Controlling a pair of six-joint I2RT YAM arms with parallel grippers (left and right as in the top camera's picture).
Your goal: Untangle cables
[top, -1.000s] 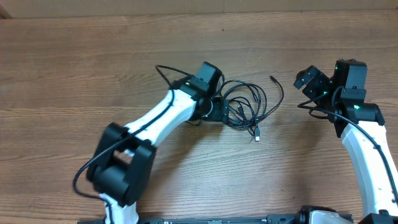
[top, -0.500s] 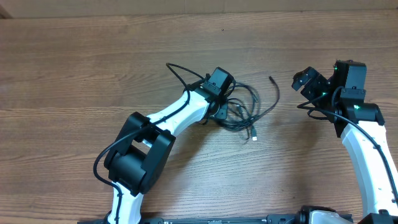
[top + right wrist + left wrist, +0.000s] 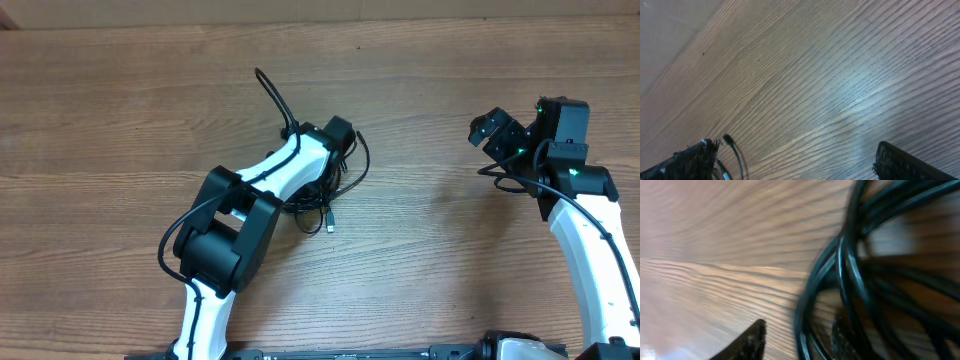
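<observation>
The left gripper (image 3: 338, 138) is right on top of the cables (image 3: 325, 192). The bunch lies under it and just beside it, and the cords touch each other in many spots. From the left wrist, black loops (image 3: 850, 265) run right past its fingers (image 3: 752, 340). That view is very blurry, so I cannot tell if the jaws are pinching a cord or only sit around it.

The right gripper (image 3: 488, 135) is wide open and holds nothing. The cables are far away from it, across the bare table (image 3: 150, 100).

I think the job is only starting, because the cords are all in one knot. To do this step well, the left gripper should pinch just one cord, not the whole bunch. It should pull slowly and low. The right gripper should come over and hold the rest down. A loose plug end (image 3: 330, 228), just past the left gripper, looks like a good place to start.

Count: two arms, two grippers, one bunch of cables, two plug ends showing. I cannot count the cords inside the bunch.
</observation>
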